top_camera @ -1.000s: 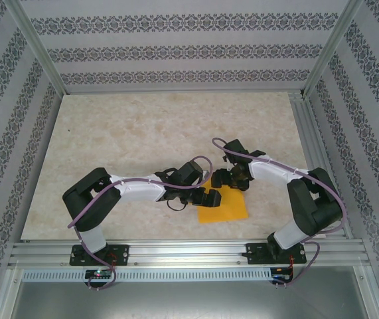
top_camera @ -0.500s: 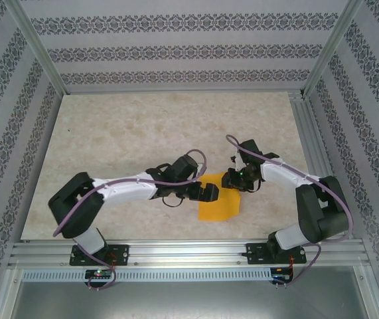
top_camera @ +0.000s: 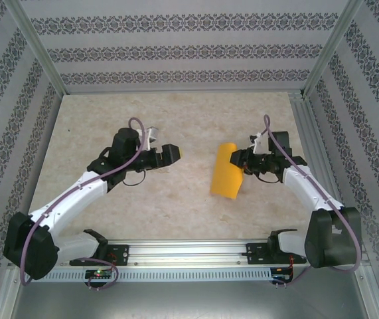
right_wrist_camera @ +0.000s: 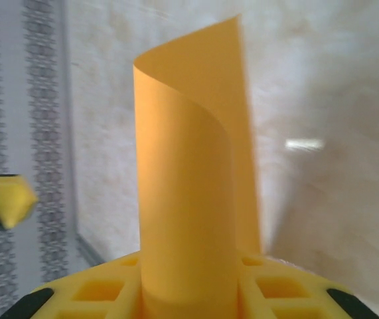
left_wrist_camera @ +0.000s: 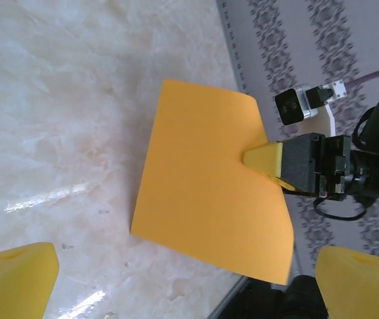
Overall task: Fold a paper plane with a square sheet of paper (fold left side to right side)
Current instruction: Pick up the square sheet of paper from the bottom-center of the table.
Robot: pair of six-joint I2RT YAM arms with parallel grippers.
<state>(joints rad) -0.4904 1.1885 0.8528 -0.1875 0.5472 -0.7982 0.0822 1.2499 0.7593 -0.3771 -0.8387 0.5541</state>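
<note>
The right claw (top_camera: 243,161) is clamped on the curled sheet of paper (top_camera: 227,178), at 3 o'clock from the counter's (top_camera: 176,113) middle. The left claw (top_camera: 170,153) hangs with its fingers apart at the sheet's 9 o'clock.

Nothing to read anywhere in here: the paper (top_camera: 227,178) is blank, and the walls (top_camera: 176,50) carry only a repeating ornamental pattern, no lettering.
</note>
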